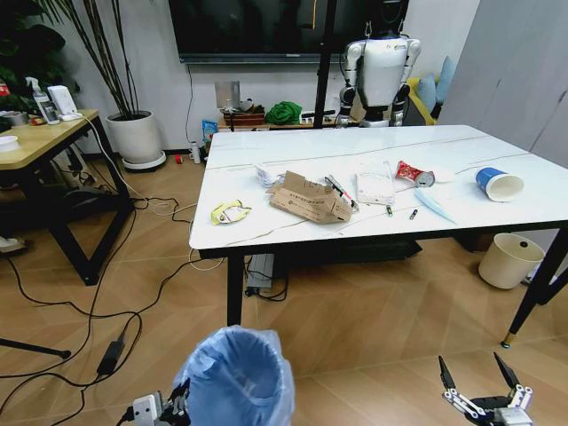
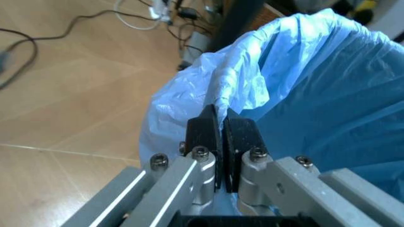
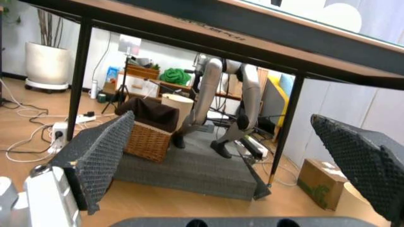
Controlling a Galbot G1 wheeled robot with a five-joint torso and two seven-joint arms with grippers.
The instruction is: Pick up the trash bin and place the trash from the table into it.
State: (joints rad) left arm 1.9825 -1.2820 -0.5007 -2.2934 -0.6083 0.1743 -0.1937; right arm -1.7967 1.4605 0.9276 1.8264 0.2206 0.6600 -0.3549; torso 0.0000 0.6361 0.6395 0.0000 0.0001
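Left tool (image 2: 221,130): you have it clamped tight on the rim of the trash bin (image 1: 238,377), pinching the blue liner, low at your left.
Right tool (image 1: 481,384): your fingers are spread wide, holding nothing, low at your right before the table (image 1: 266,217).
Trash bin: held off to the table's near side, above the floor.
Trash on table: torn cardboard (image 1: 311,198), yellow wrapper (image 1: 229,212), red can (image 1: 414,173), blue cup (image 1: 498,184).

- A robotics lab staged as a living room
- Wall television (image 1: 266,27), potted plant (image 1: 135,133)
- Humanoid robot (image 1: 382,71) standing behind, cables (image 1: 106,302) across the wooden floor
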